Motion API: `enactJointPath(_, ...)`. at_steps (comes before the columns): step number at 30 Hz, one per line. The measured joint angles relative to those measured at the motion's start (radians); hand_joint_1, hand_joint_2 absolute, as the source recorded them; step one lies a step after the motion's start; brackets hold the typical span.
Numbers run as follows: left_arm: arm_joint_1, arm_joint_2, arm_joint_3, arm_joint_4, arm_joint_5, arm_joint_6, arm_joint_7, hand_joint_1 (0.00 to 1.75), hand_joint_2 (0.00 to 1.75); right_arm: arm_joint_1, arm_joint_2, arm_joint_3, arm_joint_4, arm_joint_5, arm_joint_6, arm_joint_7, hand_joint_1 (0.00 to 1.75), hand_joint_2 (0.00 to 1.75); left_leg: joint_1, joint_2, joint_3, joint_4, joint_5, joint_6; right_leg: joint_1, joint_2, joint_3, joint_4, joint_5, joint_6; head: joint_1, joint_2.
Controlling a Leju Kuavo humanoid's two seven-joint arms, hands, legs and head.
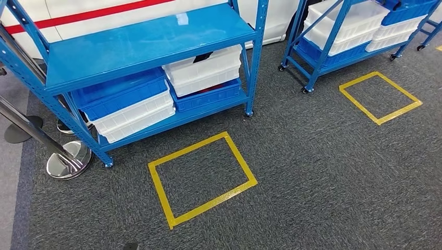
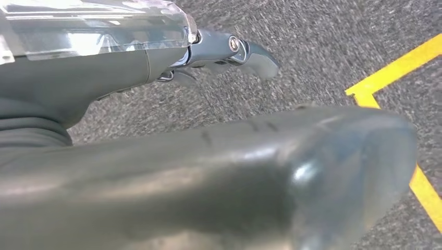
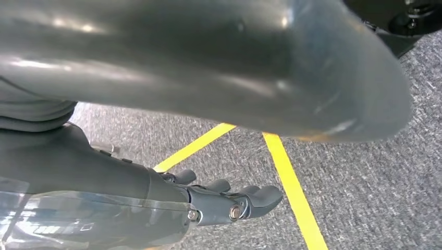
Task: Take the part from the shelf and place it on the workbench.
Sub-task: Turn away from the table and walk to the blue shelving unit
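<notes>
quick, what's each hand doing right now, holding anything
Left hand: open, holding nothing, hanging over the carpet.
Right hand: open, holding nothing, over the yellow tape.

Two blue shelf racks stand on the grey carpet, one near [image 1: 146,47] and one further right [image 1: 333,47]. The near rack holds blue and white crates. Two yellow tape squares mark the floor, at [image 1: 200,179] and [image 1: 380,97]. Two round metal post bases stand at the left, at [image 1: 68,159] and [image 1: 18,130]. The further rack's crates are too crowded to count.
</notes>
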Motion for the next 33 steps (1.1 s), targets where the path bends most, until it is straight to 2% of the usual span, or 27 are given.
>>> enactJointPath(1, 0.000, 0.001, 0.000, 0.000, 0.000, -0.001, -0.001, 0.00, 0.00, 0.000, 0.001, -0.001, 0.000, 0.000, 0.000, 0.000, 0.00, 0.00, -0.003, 0.005, 0.012, -0.027, -0.002, 0.006, 0.000, -0.002, 0.002, 0.003, 0.001, 0.006, 0.000, 0.000)
enactJointPath(3, 0.003, 0.002, 0.000, 0.000, 0.000, -0.001, -0.002, 0.00, 0.00, -0.002, 0.002, -0.002, 0.000, -0.001, 0.000, -0.001, 0.00, 0.00, -0.003, 0.002, 0.019, -0.040, -0.004, 0.014, -0.002, -0.004, 0.003, 0.014, 0.005, 0.018, 0.000, 0.000)
enactJointPath(5, 0.007, 0.002, 0.000, 0.000, 0.000, -0.001, -0.002, 0.00, 0.00, -0.004, 0.003, -0.002, 0.000, -0.001, 0.000, -0.002, 0.00, 0.00, 0.002, -0.002, 0.035, -0.048, -0.002, 0.022, -0.005, 0.009, -0.009, 0.048, -0.007, 0.029, 0.000, 0.000)
enactJointPath(6, 0.007, 0.002, 0.001, 0.000, 0.000, -0.001, -0.002, 0.00, 0.00, -0.004, 0.003, -0.002, 0.000, -0.001, 0.000, -0.002, 0.00, 0.00, 0.005, -0.003, 0.044, -0.051, -0.001, 0.025, -0.008, 0.018, -0.030, 0.086, -0.027, 0.035, 0.000, 0.000)
enactJointPath(8, 0.006, 0.002, 0.001, -0.001, 0.000, -0.001, -0.002, 0.00, 0.00, -0.003, 0.003, -0.002, 0.000, -0.001, 0.000, -0.002, 0.00, 0.00, 0.007, -0.006, 0.051, -0.052, -0.007, 0.026, -0.015, 0.031, -0.105, 0.206, -0.078, 0.044, 0.000, 0.000)
enactJointPath(9, 0.007, 0.002, 0.001, -0.001, 0.000, -0.002, -0.002, 0.00, 0.00, -0.002, 0.003, -0.002, 0.000, -0.002, 0.000, -0.002, 0.00, 0.00, 0.007, -0.009, 0.057, -0.052, -0.013, 0.025, -0.019, 0.033, -0.145, 0.261, -0.095, 0.048, 0.000, 0.000)
enactJointPath(10, 0.008, 0.001, 0.001, -0.001, 0.000, -0.003, -0.002, 0.00, 0.00, -0.001, 0.003, -0.003, 0.000, -0.002, 0.000, -0.002, 0.00, 0.00, 0.009, -0.012, 0.064, -0.052, -0.019, 0.023, -0.023, 0.034, -0.173, 0.290, -0.095, 0.053, 0.000, 0.000)
enactJointPath(11, 0.009, 0.001, 0.001, -0.001, -0.001, -0.005, -0.002, 0.00, 0.00, 0.001, 0.002, -0.004, 0.000, -0.003, -0.001, -0.002, 0.00, 0.00, 0.011, -0.015, 0.075, -0.051, -0.027, 0.019, -0.027, 0.034, -0.183, 0.283, -0.076, 0.058, 0.000, 0.000)
enactJointPath(12, 0.010, 0.001, 0.001, -0.001, -0.001, -0.006, -0.003, 0.00, 0.00, 0.003, 0.002, -0.005, 0.000, -0.004, -0.002, -0.002, 0.00, 0.00, 0.015, -0.019, 0.088, -0.051, -0.037, 0.014, -0.030, 0.034, -0.175, 0.240, -0.041, 0.062, 0.000, 0.000)
enactJointPath(13, 0.011, 0.000, 0.001, 0.000, -0.002, -0.008, -0.003, 0.00, 0.00, 0.006, 0.002, -0.007, 0.000, -0.004, -0.006, -0.002, 0.00, 0.00, 0.018, -0.021, 0.101, -0.051, -0.048, 0.008, -0.034, 0.034, -0.156, 0.172, 0.008, 0.066, 0.000, 0.000)
enactJointPath(14, 0.011, 0.000, 0.001, -0.001, -0.002, -0.009, -0.004, 0.00, 0.00, 0.008, 0.001, -0.008, 0.000, -0.002, -0.010, -0.002, 0.00, 0.00, 0.020, -0.025, 0.112, -0.050, -0.059, 0.001, -0.036, 0.040, -0.140, 0.113, 0.046, 0.067, 0.000, 0.000)
enactJointPath(16, 0.007, 0.000, 0.001, 0.000, -0.004, -0.011, -0.005, 0.00, 0.00, 0.010, 0.001, -0.008, 0.000, 0.005, -0.019, -0.001, 0.00, 0.00, 0.021, -0.031, 0.118, -0.049, -0.075, -0.015, -0.035, 0.050, -0.126, 0.050, 0.081, 0.054, 0.000, 0.000)
enactJointPath(18, 0.002, 0.000, 0.001, -0.001, -0.005, -0.011, -0.005, 0.00, 0.00, 0.010, 0.002, -0.008, -0.001, 0.010, -0.023, -0.003, 0.00, 0.00, 0.023, -0.036, 0.120, -0.047, -0.075, -0.030, -0.028, 0.047, -0.123, 0.049, 0.069, 0.030, 0.000, 0.000)
enactJointPath(20, 0.001, 0.000, 0.001, -0.001, -0.006, -0.012, -0.005, 0.00, 0.00, 0.013, 0.001, -0.009, -0.001, 0.009, -0.023, -0.009, 0.00, 0.00, 0.025, -0.033, 0.103, 0.001, -0.066, -0.040, -0.026, 0.034, -0.104, 0.040, 0.061, 0.012, 0.000, 0.000)
enactJointPath(21, 0.001, 0.000, 0.001, 0.000, -0.006, -0.012, -0.005, 0.00, 0.00, 0.014, 0.001, -0.009, -0.001, 0.007, -0.022, -0.013, 0.00, 0.00, 0.025, -0.030, 0.076, 0.051, -0.068, -0.043, -0.026, 0.030, -0.092, 0.034, 0.055, 0.005, 0.000, 0.000)
enactJointPath(22, 0.002, 0.000, 0.001, 0.000, -0.007, -0.012, -0.005, 0.00, 0.00, 0.013, 0.000, -0.010, -0.001, 0.004, -0.021, -0.017, 0.00, 0.00, 0.025, -0.025, 0.036, 0.116, -0.082, -0.044, -0.025, 0.026, -0.082, 0.030, 0.049, 0.000, 0.000, 0.000)
enactJointPath(24, 0.004, -0.001, 0.001, 0.000, -0.008, -0.013, -0.006, 0.00, 0.00, 0.009, 0.000, -0.011, -0.002, 0.004, -0.021, -0.020, 0.00, 0.00, 0.024, -0.022, -0.051, 0.233, -0.139, -0.044, -0.019, 0.020, -0.064, 0.028, 0.034, -0.009, 0.000, 0.000)
enactJointPath(25, 0.006, -0.001, 0.001, 0.000, -0.009, -0.013, -0.006, 0.00, 0.00, 0.008, 0.000, -0.012, -0.002, 0.008, -0.020, -0.020, 0.00, 0.00, 0.023, -0.021, -0.082, 0.262, -0.161, -0.041, -0.015, 0.016, -0.053, 0.028, 0.025, -0.012, 0.000, 0.000)
enactJointPath(26, 0.008, 0.000, 0.001, 0.000, -0.012, -0.013, -0.006, 0.00, 0.00, 0.007, 0.000, -0.011, -0.002, 0.014, -0.020, -0.020, 0.00, 0.00, 0.020, -0.020, -0.097, 0.258, -0.160, -0.036, -0.010, 0.011, -0.041, 0.028, 0.016, -0.014, 0.000, 0.000)
enactJointPath(27, 0.009, 0.000, 0.001, 0.000, -0.014, -0.013, -0.006, 0.00, 0.00, 0.007, 0.000, -0.011, -0.002, 0.020, -0.020, -0.019, 0.00, 0.00, 0.016, -0.017, -0.097, 0.223, -0.132, -0.026, -0.005, 0.004, -0.028, 0.028, 0.007, -0.016, 0.000, 0.000)
enactJointPath(29, 0.009, 0.001, 0.001, 0.000, -0.017, -0.013, -0.006, 0.00, 0.00, 0.010, 0.002, -0.011, -0.001, 0.026, -0.020, -0.020, 0.00, 0.00, 0.000, 0.006, -0.070, 0.104, -0.035, 0.003, 0.004, -0.011, -0.003, 0.027, -0.010, -0.017, 0.001, 0.000)
enactJointPath(30, 0.008, 0.001, 0.001, 0.000, -0.017, -0.013, -0.005, 0.00, 0.00, 0.011, 0.003, -0.011, -0.001, 0.025, -0.020, -0.021, 0.00, 0.00, -0.009, 0.019, -0.060, 0.057, -0.009, 0.016, 0.006, -0.017, 0.005, 0.025, -0.017, -0.015, 0.002, 0.000)
enactJointPath(31, 0.008, 0.001, 0.001, -0.001, -0.017, -0.013, -0.005, 0.00, 0.00, 0.010, 0.004, -0.011, 0.000, 0.023, -0.020, -0.022, 0.00, 0.00, -0.017, 0.027, -0.053, 0.028, 0.002, 0.024, 0.006, -0.022, 0.010, 0.024, -0.023, -0.010, 0.003, 0.000)
enactJointPath(33, 0.011, 0.001, 0.002, -0.001, -0.018, -0.012, -0.004, 0.00, 0.00, 0.005, 0.005, -0.011, 0.000, 0.018, -0.018, -0.023, 0.00, 0.00, -0.023, 0.023, -0.046, 0.001, 0.001, 0.031, 0.003, -0.028, 0.017, 0.031, -0.021, 0.003, 0.004, 0.000)
